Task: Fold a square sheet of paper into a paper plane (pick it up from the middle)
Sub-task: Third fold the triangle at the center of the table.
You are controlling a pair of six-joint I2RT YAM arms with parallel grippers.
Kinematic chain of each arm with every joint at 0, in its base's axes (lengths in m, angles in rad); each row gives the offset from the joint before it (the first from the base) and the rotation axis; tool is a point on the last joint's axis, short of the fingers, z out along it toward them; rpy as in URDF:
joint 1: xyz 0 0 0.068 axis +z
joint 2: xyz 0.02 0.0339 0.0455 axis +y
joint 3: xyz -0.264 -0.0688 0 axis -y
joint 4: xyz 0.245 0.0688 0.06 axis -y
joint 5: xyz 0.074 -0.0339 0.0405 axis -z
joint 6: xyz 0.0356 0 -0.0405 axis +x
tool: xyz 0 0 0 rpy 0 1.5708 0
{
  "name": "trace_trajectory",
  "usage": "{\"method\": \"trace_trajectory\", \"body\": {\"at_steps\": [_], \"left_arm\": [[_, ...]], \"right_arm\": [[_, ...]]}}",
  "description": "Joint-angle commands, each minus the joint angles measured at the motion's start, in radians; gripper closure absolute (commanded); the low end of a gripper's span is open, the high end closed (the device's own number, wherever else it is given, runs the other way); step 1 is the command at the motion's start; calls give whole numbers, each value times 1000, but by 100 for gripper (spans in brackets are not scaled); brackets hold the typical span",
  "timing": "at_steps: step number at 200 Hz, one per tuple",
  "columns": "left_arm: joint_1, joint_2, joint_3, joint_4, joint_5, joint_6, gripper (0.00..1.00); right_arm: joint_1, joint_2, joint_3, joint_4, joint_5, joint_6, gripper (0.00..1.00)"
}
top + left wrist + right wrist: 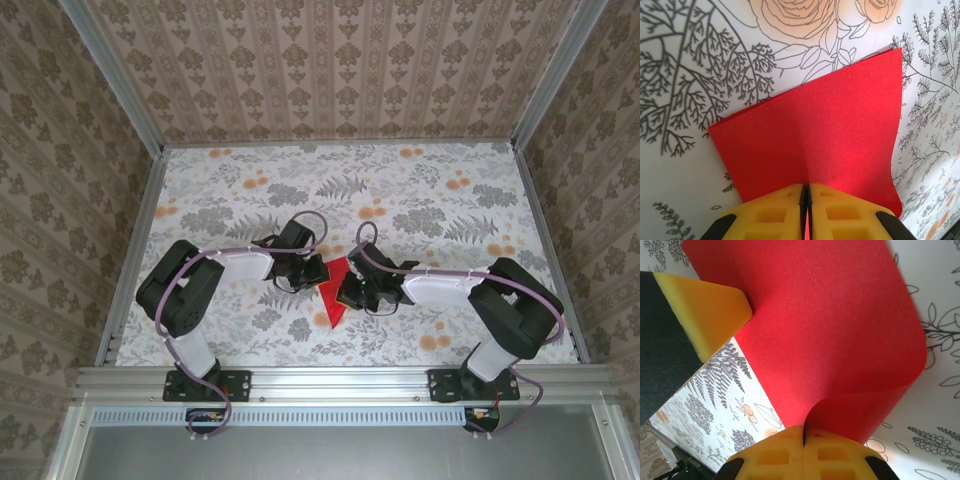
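Observation:
The square sheet of paper point(335, 292) is bright red and lies between the two grippers at the table's middle, held just above the floral cloth. My left gripper point(316, 270) is shut on one edge of it; in the left wrist view its yellow fingers point(775, 212) pinch the sheet point(825, 135), which spreads away from them. My right gripper point(347, 292) is shut on the opposite side. In the right wrist view the red sheet point(830, 325) curls over in a loop at the right gripper point(804, 432). A yellow finger of the left gripper point(710, 315) touches the paper's far edge.
A floral tablecloth point(420, 200) covers the table. Aluminium rails point(130, 260) frame its left, right and near sides, and patterned walls point(330, 70) enclose the back and sides. Both arms reach inward from their bases point(200, 385) at the near edge.

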Motion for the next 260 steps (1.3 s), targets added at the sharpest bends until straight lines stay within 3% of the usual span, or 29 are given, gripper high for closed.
{"method": "trace_trajectory", "body": {"at_steps": [1,112,260], "left_arm": [[0,37,-8,-111,-26,24,88],[0,36,-9,-107,-22,23,88],[-1,40,-12,-103,-21,19,88]], "right_arm": [[-7,23,29,14,1,-20,96],[-1,36,60,-85,-55,-114,96],[-3,75,67,-54,-53,-104,95]]}}
